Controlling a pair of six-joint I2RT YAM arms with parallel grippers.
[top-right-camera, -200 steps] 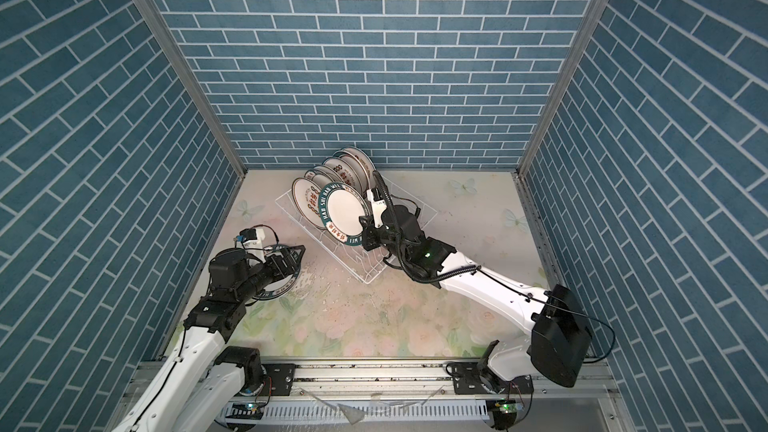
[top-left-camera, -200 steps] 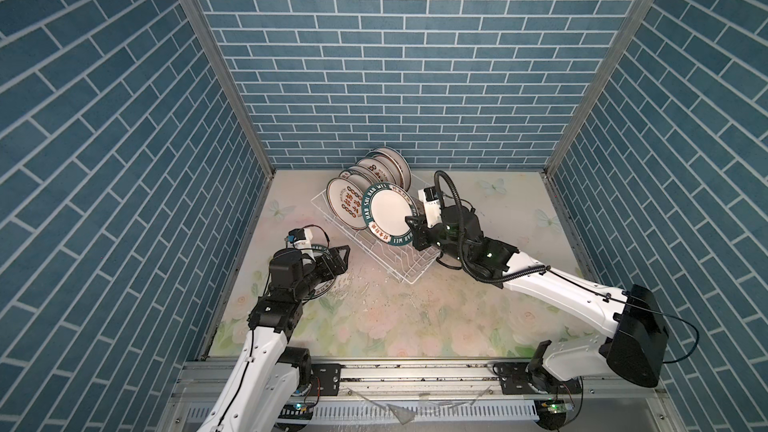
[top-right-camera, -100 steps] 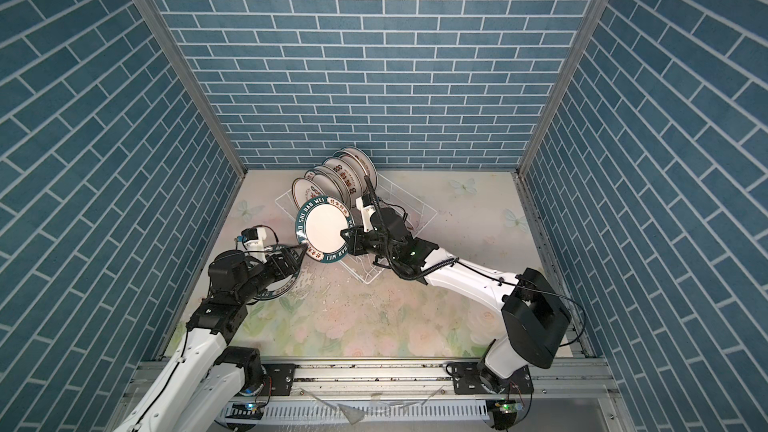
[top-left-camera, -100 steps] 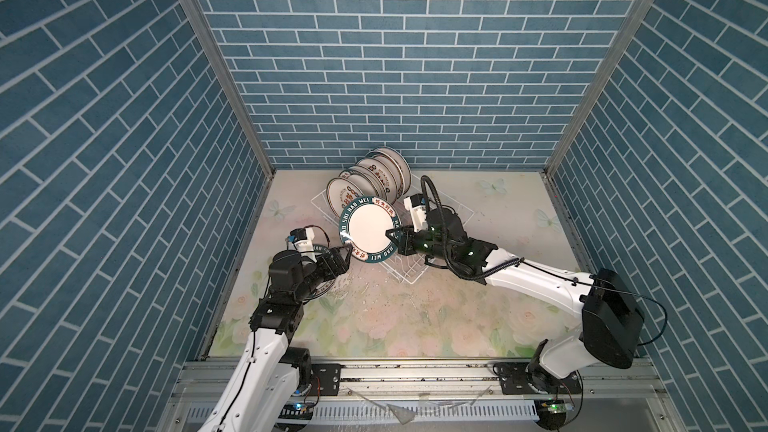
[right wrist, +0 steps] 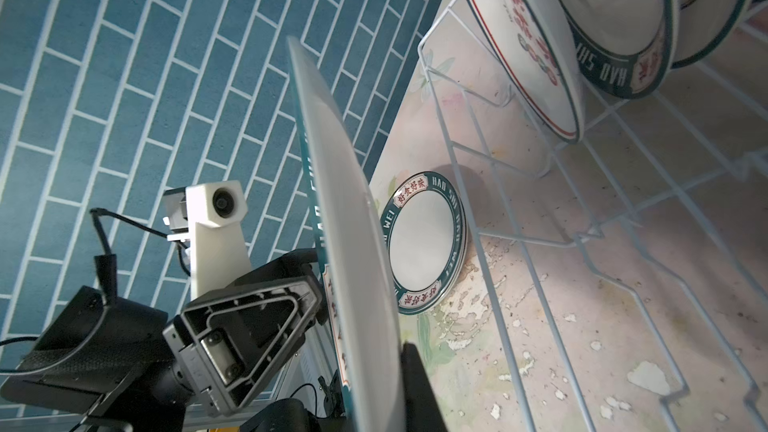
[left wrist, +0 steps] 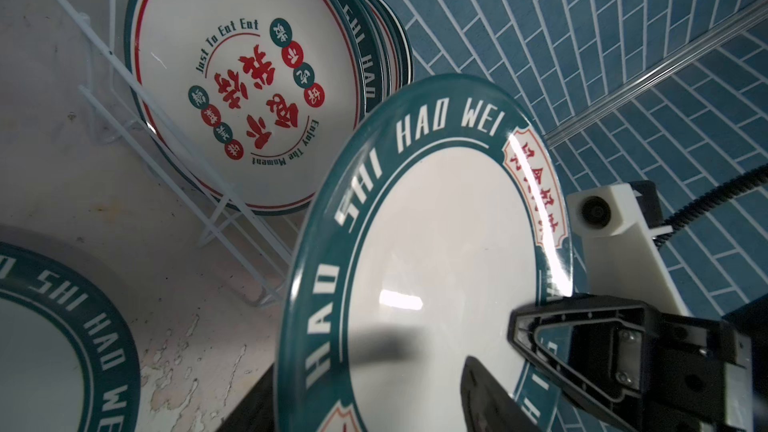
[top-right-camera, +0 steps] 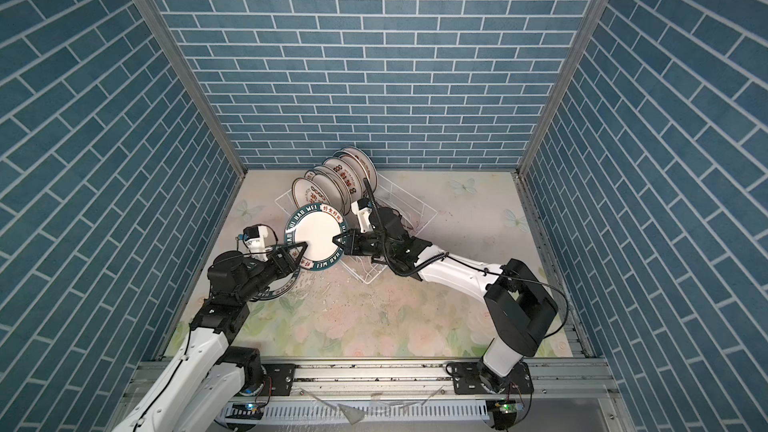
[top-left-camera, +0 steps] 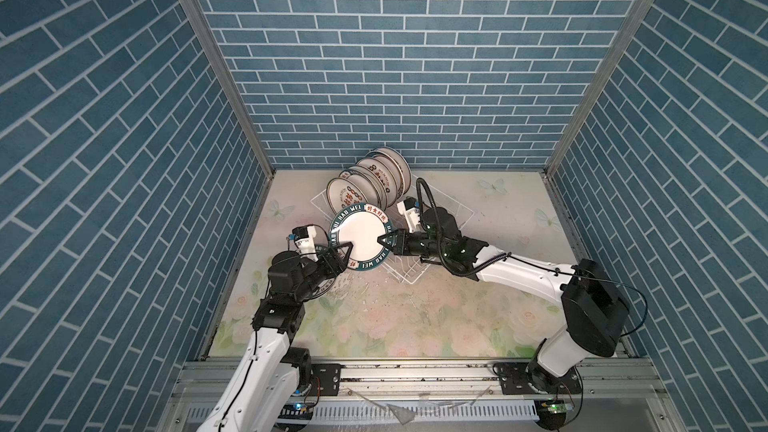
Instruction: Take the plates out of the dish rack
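Plate (top-left-camera: 359,238) lifted out of dish rack (top-left-camera: 411,278), now held above tabletop (top-left-camera: 415,317), rim pinched by closed right tool (top-left-camera: 384,240); left tool (top-left-camera: 347,249) narrowed astride opposite rim, grip unconfirmed. Handover judged underway.

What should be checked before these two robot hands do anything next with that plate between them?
1. Right gripper shut on the rim of the held plate: ok.
2. Left gripper with its jaws astride the opposite rim: ok.
3. Left gripper squeezing firmly enough to take over: cannot tell.
4. The held plate lifted clear of the rack: ok.
5. The plate on the table lying flat, ready for stacking: ok.
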